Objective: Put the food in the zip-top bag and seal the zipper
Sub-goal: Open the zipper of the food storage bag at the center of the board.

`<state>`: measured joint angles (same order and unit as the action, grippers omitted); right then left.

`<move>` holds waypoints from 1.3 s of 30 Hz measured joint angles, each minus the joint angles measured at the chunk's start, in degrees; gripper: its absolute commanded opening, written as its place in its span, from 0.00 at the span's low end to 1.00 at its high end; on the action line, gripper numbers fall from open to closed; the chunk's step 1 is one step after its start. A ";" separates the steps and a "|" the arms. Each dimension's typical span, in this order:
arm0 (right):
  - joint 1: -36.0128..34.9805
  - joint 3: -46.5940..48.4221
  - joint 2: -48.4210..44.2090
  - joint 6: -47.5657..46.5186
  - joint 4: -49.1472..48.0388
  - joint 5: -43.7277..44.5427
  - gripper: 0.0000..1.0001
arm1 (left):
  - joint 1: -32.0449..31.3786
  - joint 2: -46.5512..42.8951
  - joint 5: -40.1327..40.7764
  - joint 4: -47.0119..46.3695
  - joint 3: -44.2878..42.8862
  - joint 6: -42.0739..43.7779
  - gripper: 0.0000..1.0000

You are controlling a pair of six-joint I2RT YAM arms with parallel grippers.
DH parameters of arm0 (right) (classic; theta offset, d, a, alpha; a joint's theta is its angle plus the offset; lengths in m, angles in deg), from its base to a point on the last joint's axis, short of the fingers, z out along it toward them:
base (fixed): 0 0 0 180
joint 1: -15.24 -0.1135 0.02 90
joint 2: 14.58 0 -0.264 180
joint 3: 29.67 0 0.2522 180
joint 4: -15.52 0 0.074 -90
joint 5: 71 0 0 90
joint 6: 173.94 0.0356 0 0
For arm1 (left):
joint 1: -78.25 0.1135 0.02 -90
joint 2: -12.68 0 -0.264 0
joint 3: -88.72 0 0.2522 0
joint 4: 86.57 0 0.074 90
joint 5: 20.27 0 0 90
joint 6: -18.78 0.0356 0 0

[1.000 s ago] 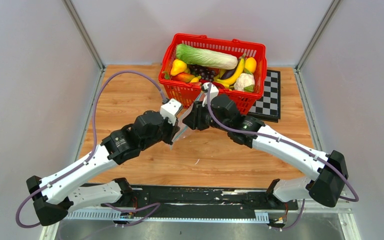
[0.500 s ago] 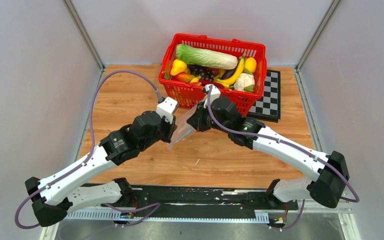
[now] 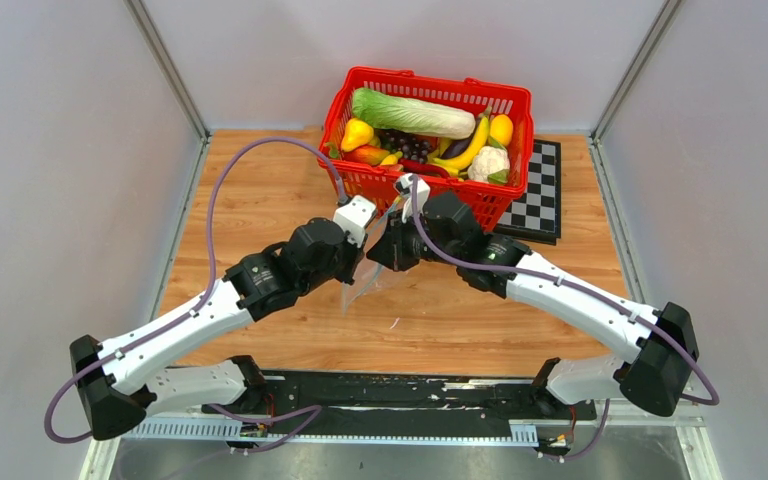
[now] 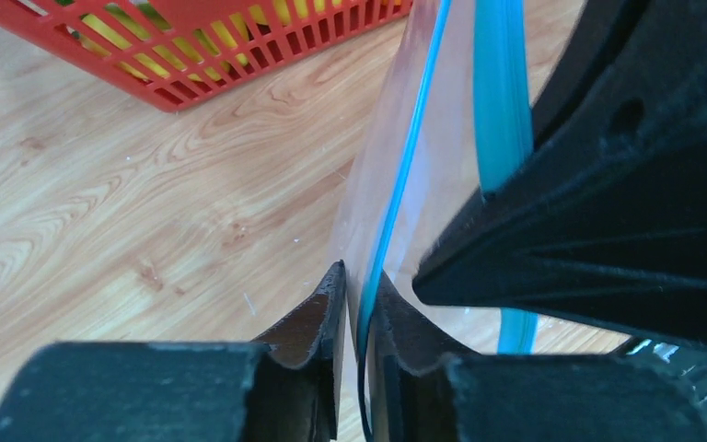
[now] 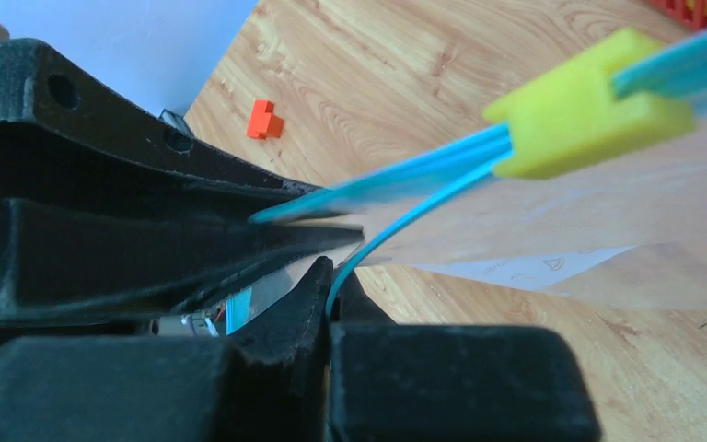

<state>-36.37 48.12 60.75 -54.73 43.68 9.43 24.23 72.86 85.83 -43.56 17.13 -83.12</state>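
The clear zip-top bag (image 3: 372,285) hangs between my two grippers, just in front of the red basket. My left gripper (image 3: 358,264) is shut on the bag's mouth edge. In the left wrist view its fingertips (image 4: 357,287) pinch one thin teal lip of the zipper (image 4: 403,170). My right gripper (image 3: 382,250) is shut on the other lip (image 5: 333,281) beside it. A yellow slider (image 5: 589,103) sits on the zipper (image 5: 405,175). The bag's white label (image 5: 525,267) shows through the plastic. The food lies in the basket: a banana (image 3: 465,150) and yellow fruits (image 3: 358,133).
The red basket (image 3: 415,192) stands at the back centre and also holds a green-white cabbage (image 3: 410,113) and a cauliflower (image 3: 488,163). A checkerboard (image 3: 538,205) lies to its right. A small orange-red block (image 5: 262,120) lies on the wooden table (image 3: 260,190).
My left arm has moved right and forward, closer to my right gripper. The bag was stretched flat between the grippers and now hangs slacker below them.
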 measured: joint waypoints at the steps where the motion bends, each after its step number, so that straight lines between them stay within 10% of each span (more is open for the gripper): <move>1: -0.02 0.20 0.00 -0.26 0.39 -0.46 0.00 | 0.00 0.00 0.28 -0.33 0.00 0.02 0.04; 21: -0.07 17.33 18.45 2.25 -6.54 -17.92 0.00 | 0.02 -8.26 23.23 21.27 -14.93 -2.29 0.00; 39: 3.54 -0.02 11.02 2.16 10.97 5.70 0.00 | 0.00 6.60 20.17 14.08 -2.08 -11.85 0.00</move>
<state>-32.83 48.10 71.76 -52.57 54.65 15.14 24.23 79.46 106.00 -29.48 15.06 -94.97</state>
